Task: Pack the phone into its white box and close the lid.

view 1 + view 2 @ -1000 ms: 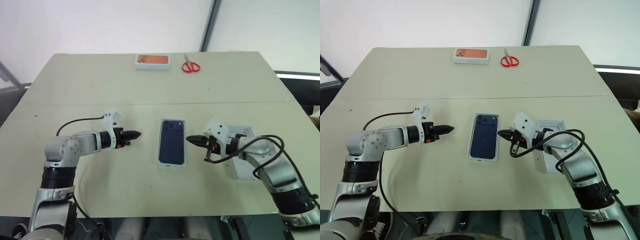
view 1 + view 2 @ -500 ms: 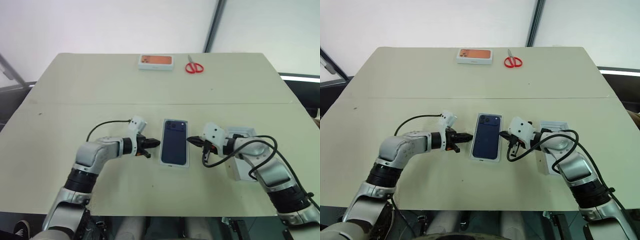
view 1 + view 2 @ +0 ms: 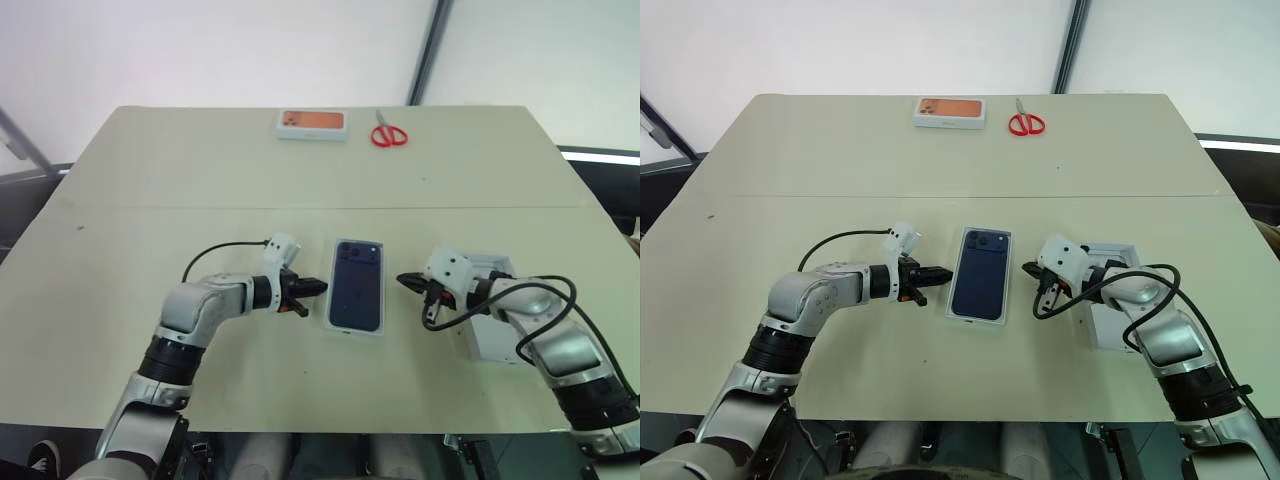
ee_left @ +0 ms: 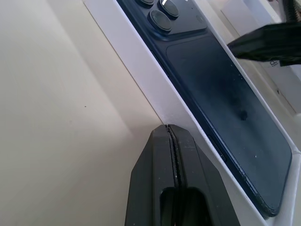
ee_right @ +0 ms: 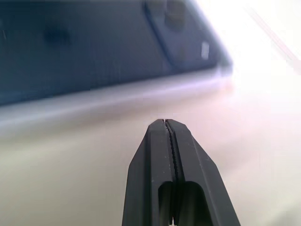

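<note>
The phone point(image 3: 357, 284) lies in the white box point(image 3: 334, 322); you see both grippers' jaws pressed together beside it, holding nothing.

Bright, even light; soft shadows on the table point(image 3: 300, 180). Past the right gripper point(image 5: 165, 123), the phone point(image 5: 94, 47) is blurred, with glare beside it.

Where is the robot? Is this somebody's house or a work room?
Probably a work or test room, not a home. There is one plain beige table by bare white walls, with only a few props: red scissors, an orange-topped box and a phone in its white box.
</note>
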